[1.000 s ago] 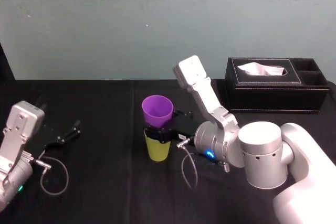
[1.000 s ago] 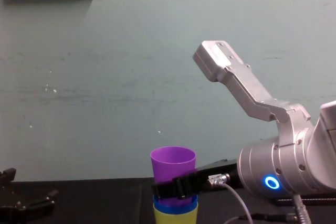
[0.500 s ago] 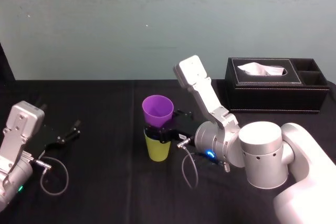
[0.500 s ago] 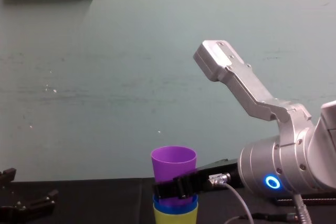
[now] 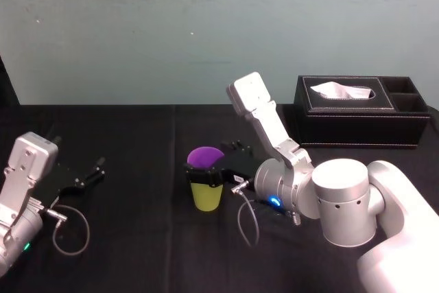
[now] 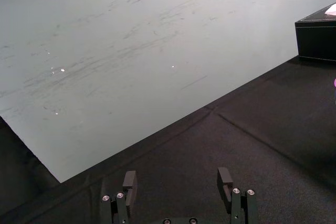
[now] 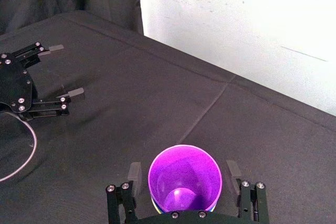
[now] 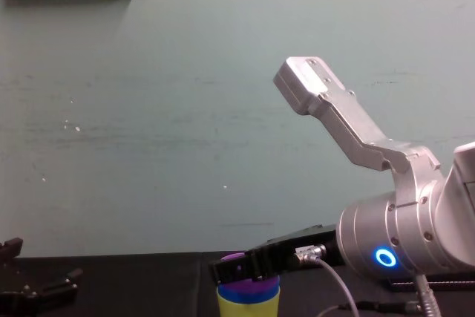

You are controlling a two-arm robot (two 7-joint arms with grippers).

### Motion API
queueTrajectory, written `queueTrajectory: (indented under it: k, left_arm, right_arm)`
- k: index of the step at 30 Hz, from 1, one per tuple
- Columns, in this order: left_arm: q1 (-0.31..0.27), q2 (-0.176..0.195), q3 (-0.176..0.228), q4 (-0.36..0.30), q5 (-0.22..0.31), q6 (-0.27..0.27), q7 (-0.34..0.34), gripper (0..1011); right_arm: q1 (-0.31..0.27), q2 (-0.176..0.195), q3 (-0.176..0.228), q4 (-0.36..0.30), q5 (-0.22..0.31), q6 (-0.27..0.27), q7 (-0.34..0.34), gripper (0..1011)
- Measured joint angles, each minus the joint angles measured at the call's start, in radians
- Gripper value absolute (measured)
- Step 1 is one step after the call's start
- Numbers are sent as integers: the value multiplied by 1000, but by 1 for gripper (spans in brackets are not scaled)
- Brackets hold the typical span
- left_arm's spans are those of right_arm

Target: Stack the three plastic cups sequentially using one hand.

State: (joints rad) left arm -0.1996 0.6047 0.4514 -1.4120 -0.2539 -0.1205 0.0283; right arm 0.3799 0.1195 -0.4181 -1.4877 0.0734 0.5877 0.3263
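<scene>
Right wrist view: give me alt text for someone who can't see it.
A purple tapered plastic cup sits nested upright in a stack, seen from above, between the open fingers of the right gripper. Farther off above the black tablecloth, the left gripper is held open, with a pale wall behind.

My claw (image 7: pixel 184 170) is black, on a silver-grey arm (image 5: pixel 343 204) with a ring (image 5: pixel 274 203) lit blue. The purple cup (image 5: pixel 204 156), blue cup (image 8: pixel 251 286) and yellow-green cup (image 5: pixel 207 197) are all plain. The tablecloth (image 5: pixel 137 135) is black, the wall (image 5: pixel 206 32) pale green, and the box (image 5: pixel 357 127) black with pale stitching.
</scene>
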Motion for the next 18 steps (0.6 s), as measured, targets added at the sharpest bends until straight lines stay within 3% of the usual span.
queueTrajectory:
  k: [11, 18]
  left_arm:
    - [0, 0, 0, 0, 0, 0, 0, 1000]
    - [0, 0, 0, 0, 0, 0, 0, 1000]
  right_arm:
    - [0, 0, 0, 0, -1, 0, 0, 1003]
    - [-19, 1, 10, -25, -7, -39, -17, 1003]
